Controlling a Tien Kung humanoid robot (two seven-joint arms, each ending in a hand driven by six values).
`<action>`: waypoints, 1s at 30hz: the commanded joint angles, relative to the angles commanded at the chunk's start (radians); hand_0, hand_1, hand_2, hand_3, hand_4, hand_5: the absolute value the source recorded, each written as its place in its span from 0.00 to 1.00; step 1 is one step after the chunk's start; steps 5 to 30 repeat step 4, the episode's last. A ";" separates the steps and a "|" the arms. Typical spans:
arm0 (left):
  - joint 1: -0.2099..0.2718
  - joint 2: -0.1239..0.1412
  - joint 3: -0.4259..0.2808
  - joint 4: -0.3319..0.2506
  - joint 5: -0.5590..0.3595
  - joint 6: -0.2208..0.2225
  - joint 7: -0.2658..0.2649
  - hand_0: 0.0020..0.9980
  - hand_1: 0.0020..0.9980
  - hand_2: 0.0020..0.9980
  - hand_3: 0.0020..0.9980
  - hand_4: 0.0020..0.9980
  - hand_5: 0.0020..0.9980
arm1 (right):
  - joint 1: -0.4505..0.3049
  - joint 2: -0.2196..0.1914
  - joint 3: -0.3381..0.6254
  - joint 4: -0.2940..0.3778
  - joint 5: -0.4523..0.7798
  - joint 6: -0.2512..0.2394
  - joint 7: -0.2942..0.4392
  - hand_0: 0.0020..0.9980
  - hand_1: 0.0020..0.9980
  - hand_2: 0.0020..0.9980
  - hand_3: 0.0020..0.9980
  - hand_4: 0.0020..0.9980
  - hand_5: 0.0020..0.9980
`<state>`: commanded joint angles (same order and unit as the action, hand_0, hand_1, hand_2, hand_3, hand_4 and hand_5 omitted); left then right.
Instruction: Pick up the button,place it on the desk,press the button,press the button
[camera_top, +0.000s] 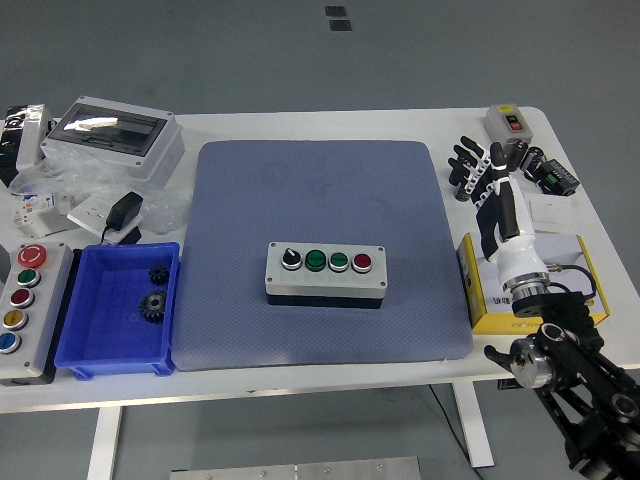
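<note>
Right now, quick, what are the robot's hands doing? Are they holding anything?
Right hand: open, fingers spread, holding nothing, off the mat's right edge.
Left hand: not in the picture, so it cannot be told.

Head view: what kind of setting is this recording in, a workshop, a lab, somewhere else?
Most likely a robotics lab or test bench for electrical parts. A white table stands on plain grey floor and carries a four-button control box on a blue mat, a blue bin holding gears, and an enclosure with a clear lid.
</note>
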<state>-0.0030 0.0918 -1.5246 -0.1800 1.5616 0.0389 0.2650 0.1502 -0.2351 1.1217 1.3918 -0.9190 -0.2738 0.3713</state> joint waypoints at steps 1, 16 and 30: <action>0.000 0.001 0.001 0.000 -0.002 0.000 0.000 0.62 0.62 0.55 0.60 0.66 0.18 | -0.001 0.001 0.004 0.001 -0.001 0.000 0.000 0.91 0.84 0.85 0.82 0.99 1.00; 0.000 0.003 0.000 0.000 -0.004 0.001 0.002 0.62 0.62 0.55 0.60 0.66 0.18 | -0.003 0.004 0.011 0.001 -0.003 -0.001 -0.001 0.91 0.84 0.85 0.82 0.99 1.00; 0.000 0.003 0.000 0.000 -0.004 0.001 0.002 0.62 0.62 0.55 0.60 0.66 0.18 | -0.003 0.004 0.011 0.001 -0.003 -0.001 -0.001 0.91 0.84 0.85 0.82 0.99 1.00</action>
